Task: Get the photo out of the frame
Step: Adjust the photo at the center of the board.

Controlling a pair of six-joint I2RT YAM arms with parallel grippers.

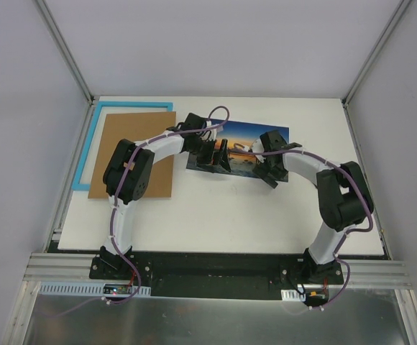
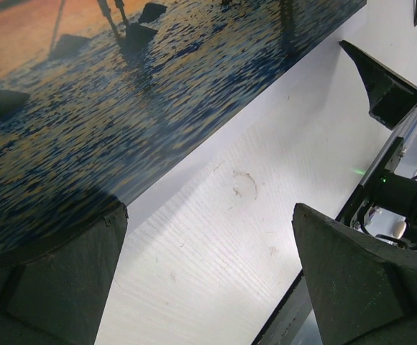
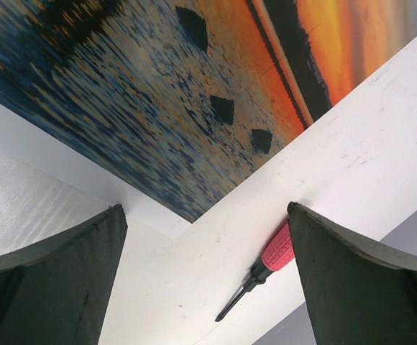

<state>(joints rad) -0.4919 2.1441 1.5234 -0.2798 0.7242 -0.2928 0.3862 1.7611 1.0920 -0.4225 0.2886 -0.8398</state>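
The photo, an orange sunset over blue water with a white border, lies flat on the white table, apart from the frame. The frame shows its turquoise border at the far left, with the brown backing board lying over it. My left gripper is open and empty over the photo's near left edge; in the left wrist view one fingertip overlaps the photo. My right gripper is open and empty over the photo's near right corner, as the right wrist view shows.
A small red-handled screwdriver lies on the table beside my right finger, near the table edge. Grey enclosure walls and metal posts ring the table. A right-gripper finger shows in the left wrist view.
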